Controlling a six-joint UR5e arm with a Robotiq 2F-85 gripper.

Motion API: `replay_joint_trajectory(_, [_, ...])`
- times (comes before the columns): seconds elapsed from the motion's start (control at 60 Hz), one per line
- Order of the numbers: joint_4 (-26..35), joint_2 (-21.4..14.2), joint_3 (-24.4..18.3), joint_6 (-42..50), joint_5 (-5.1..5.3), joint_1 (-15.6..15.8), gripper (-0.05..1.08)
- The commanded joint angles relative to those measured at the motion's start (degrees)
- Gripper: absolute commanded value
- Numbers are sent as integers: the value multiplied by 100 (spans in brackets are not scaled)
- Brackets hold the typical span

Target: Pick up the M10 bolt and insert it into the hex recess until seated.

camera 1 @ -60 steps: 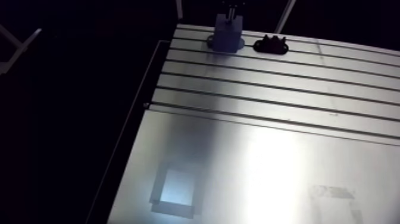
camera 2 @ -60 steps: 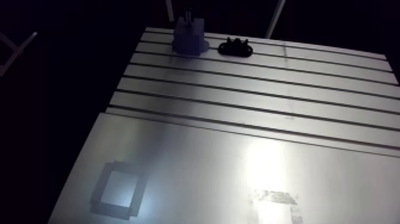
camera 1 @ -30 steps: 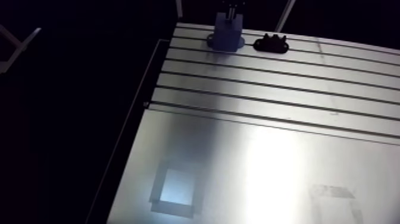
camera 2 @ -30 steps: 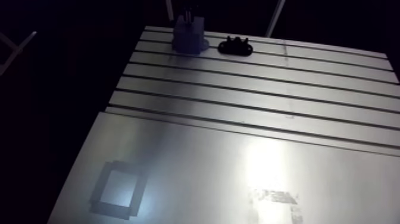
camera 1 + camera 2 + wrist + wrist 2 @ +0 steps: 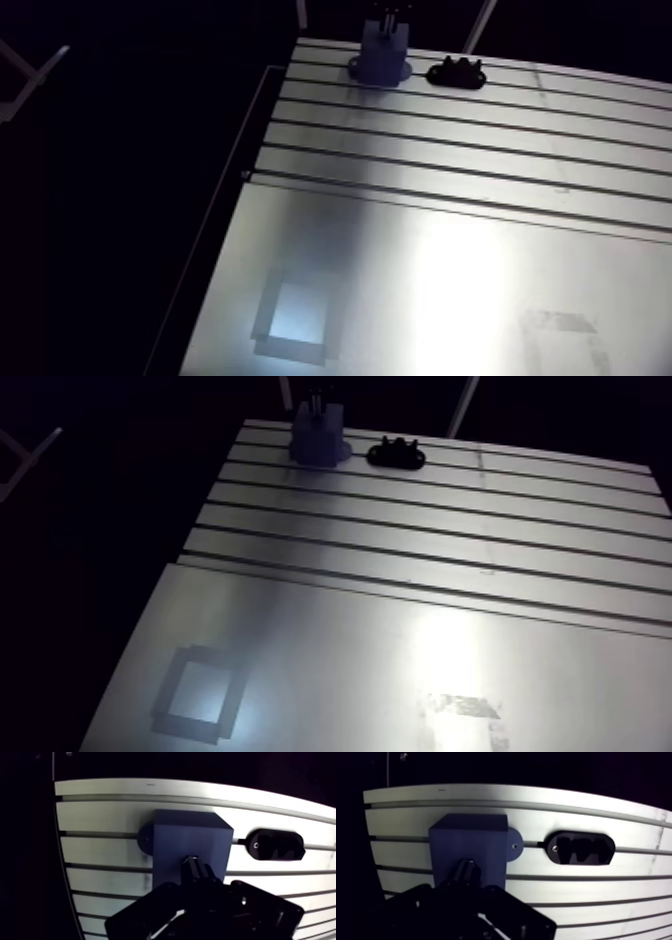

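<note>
My gripper (image 5: 195,876) pinches the bolt (image 5: 191,861) over the blue block (image 5: 175,837); nothing has shifted since earlier, so seating seems unfinished

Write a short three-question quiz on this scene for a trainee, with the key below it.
1. True or false: the matte blue rectangular block and the black oval holder with notches touch each other.
2. Choose one. In the arm view, where on the slotted aluminium table do those two stand?
A. On the smooth part near the camera
B. On the slotted part by the far edge
C. In the middle of the slotted part
3. Fill the gap: the dark grey outline mark on the table's smooth part has the shape of a ____.

Key
1. False: a strip of bare table shows between them.
2. B
3. rectangle
</note>
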Motion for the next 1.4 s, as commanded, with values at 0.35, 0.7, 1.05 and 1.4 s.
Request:
replay_joint_trajectory(0.35, [0,10,-7,-30,-2,7,108])
replay_joint_trajectory(0.7, [0,37,-7,-30,-2,-2,108])
replay_joint_trajectory(1.05, [76,3,-145,-126,41,5,108])
replay_joint_trajectory(1.4, [744,-276,-334,-144,35,24,108])
